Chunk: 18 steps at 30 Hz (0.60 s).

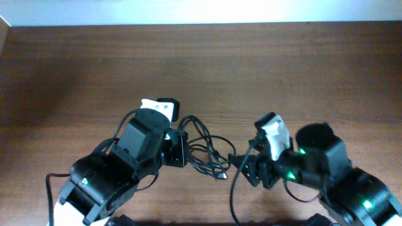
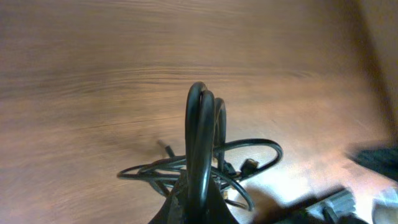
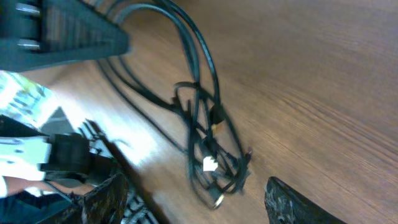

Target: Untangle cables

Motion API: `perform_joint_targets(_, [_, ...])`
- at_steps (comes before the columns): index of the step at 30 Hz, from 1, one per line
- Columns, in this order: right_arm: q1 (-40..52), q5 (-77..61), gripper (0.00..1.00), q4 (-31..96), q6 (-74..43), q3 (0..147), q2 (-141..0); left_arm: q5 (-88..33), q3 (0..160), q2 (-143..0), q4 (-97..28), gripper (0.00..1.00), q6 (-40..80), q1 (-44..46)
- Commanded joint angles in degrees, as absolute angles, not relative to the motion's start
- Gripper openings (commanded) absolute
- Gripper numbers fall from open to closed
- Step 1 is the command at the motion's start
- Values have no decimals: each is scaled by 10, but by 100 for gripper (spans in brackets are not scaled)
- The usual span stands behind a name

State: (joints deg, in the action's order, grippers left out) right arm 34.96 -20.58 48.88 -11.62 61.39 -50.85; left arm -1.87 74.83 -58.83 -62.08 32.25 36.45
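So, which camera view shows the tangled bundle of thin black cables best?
The right wrist view: the tangled bundle of thin black cables lies close and central there, with its crossings readable. Overhead, the bundle is small and its crossings blur. In the left wrist view, raised loops hide part of the tangle behind them.

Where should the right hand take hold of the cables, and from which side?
The tangle of the cables hanging in the air, from the right with the right hand open: the left hand holds the raised loops, leaving that end free.
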Motion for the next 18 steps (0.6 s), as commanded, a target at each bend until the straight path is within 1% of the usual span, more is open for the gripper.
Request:
perform_joint_targets(1, [349,-208,64,482,-90,623,-565,-127,750,-555,-601,0,238,362])
perform_joint_targets(2, [349,-219,61,479,-90,623,-578,-127,750,-552,-601,0,234,362])
perform_joint_targets(3, [349,-234,53,478,-90,623,-594,-127,750,-549,-601,0,234,362])
perform_joint_targets(4, [349,-243,41,478,-90,623,-605,-126,750,-546,-601,0,234,362])
perform_joint_targets(5, [349,-258,25,478,-90,623,-611,-113,750,-546,-601,0,234,362])
perform_joint_targets(7, [349,-295,17,479,-90,623,-602,-35,749,-546,-613,0,235,362])
perform_joint_targets(9, [349,-295,13,487,-90,623,-564,-6,749,-546,-628,0,235,362])
perform_joint_targets(11, [349,-273,4,487,-90,624,-504,8,749,-546,-654,0,235,362])
perform_joint_targets(14, [349,-141,4,499,-131,624,-422,20,749,-546,-669,0,235,362])
perform_joint_targets(15, [349,-124,4,498,-145,624,-397,20,749,-546,-669,0,235,362])
perform_joint_targets(16, [349,-130,7,498,-144,624,-384,19,749,-546,-668,0,235,362])
perform_joint_targets(18, [349,-197,32,507,-144,623,-385,1,749,-546,-656,0,234,362])
